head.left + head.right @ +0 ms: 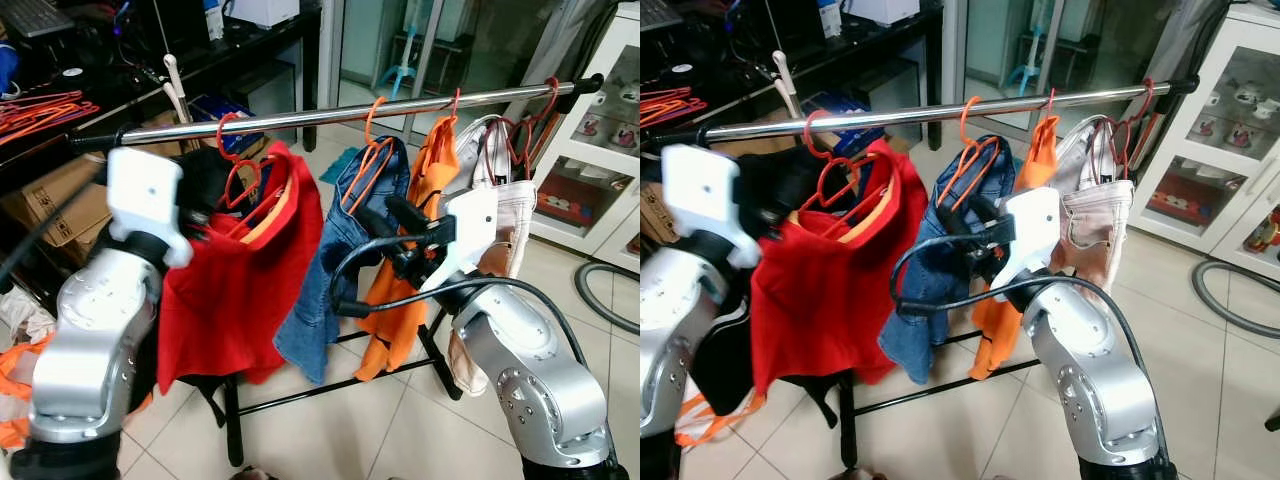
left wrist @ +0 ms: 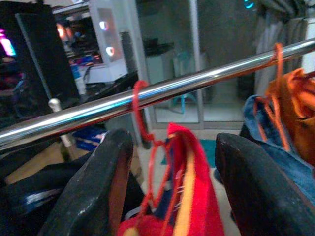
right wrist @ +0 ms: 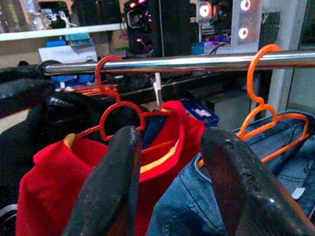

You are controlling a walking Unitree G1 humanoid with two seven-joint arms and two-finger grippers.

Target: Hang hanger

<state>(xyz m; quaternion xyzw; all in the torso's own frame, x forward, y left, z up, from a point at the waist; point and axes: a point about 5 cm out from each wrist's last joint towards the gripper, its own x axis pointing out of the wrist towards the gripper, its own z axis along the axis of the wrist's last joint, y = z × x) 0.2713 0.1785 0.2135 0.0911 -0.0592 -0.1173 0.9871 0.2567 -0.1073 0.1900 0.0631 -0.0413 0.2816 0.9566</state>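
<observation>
A chrome rail (image 1: 330, 117) runs across the view at chest height. A red hanger (image 1: 232, 150) carrying a red shirt (image 1: 235, 290) hooks over the rail on the left. Beside it, an orange hanger (image 1: 370, 150) holds blue jeans (image 1: 325, 280); an orange garment (image 1: 430, 170) and a pale one (image 1: 505, 200) hang further right. My left gripper (image 2: 172, 187) is open just short of the red shirt's collar, below the rail. My right gripper (image 1: 388, 215) is open too, at the jeans, with its fingers (image 3: 108, 187) pointing toward the red shirt and the rail.
A black desk (image 1: 250, 45) with computer gear stands behind the rail, with spare orange hangers (image 1: 40, 108) at its left end. Cardboard boxes (image 1: 60, 210) sit under it. A glass cabinet (image 1: 600, 150) and a grey hose (image 1: 600, 295) are on the right. The rack's black base (image 1: 330, 385) crosses the tiles.
</observation>
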